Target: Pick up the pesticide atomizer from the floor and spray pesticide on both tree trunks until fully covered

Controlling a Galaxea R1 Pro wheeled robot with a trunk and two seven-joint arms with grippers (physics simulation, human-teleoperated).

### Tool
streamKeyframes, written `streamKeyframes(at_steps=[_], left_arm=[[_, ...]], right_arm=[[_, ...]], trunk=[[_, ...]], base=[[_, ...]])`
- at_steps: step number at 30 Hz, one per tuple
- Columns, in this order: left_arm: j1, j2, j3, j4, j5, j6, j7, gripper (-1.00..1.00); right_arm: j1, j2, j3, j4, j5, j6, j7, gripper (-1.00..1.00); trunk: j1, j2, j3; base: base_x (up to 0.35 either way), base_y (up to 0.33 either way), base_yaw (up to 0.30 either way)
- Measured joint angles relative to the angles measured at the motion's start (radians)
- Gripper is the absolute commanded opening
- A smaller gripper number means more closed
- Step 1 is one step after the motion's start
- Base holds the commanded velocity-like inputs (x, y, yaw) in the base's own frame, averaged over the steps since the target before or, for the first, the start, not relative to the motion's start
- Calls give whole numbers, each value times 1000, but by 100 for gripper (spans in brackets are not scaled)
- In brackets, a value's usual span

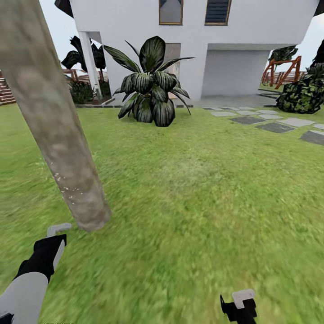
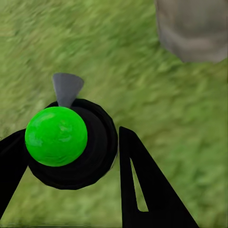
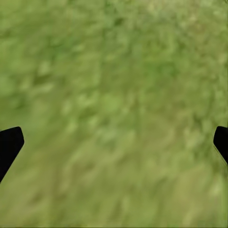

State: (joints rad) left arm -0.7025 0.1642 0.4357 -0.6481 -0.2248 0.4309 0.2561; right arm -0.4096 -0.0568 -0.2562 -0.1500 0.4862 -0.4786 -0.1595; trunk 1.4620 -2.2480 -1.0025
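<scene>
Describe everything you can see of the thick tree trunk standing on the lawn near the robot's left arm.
The tree trunk is a thick, branchless column of mottled grey-brown bark, smooth-looking, leaning so that its top runs out of the head view at upper left. Its base meets the grass just ahead of the left tool. A few tiny white specks dot its lower part; most bark looks bare. Nothing else touches it. The left wrist view shows its foot beyond the held atomizer.
</scene>
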Motion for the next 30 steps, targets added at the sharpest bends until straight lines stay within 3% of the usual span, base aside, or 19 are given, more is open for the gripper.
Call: streamKeyframes(at_steps=[8, 15, 22, 24, 25, 28, 30], left_arm=[[0, 3, 5, -8, 0, -1, -9, -100], [-11, 15, 0, -19, -1, 3, -17, -100], [-20, -1, -10, -93, 1, 18, -30, -100], [-26, -12, -46, -97, 3, 19, -41, -100], [-38, -27, -82, -98, 7, 19, -52, -100], [-71, -59, -120, -98, 3, 41, -59, -100], [-126, -76, -141, -98, 1, 100, -63, -100]], right_arm=[[0, 0, 0, 0, 0, 0, 0, 100], [0, 0, 0, 0, -1, 0, 0, 100], [0, 0, 0, 0, -1, 0, 0, 100], [0, -1, 0, 0, -1, 0, 0, 100], [0, -1, 0, 0, -2, 0, 0, 100], [0, -1, 0, 0, -1, 0, 0, 100], [0, -2, -1, 0, -1, 0, 0, 100]], trunk=[[0, 0, 0], [0, 0, 0], [0, 0, 0], [0, 0, 0], [0, 0, 0], [0, 0, 0], [0, 0, 0]], base=[[82, -247, 276], [1, -30, 271], [0, 0, 127], [0, 0, 6], [0, 0, 2], [0, 0, 0], [0, 0, 0]])
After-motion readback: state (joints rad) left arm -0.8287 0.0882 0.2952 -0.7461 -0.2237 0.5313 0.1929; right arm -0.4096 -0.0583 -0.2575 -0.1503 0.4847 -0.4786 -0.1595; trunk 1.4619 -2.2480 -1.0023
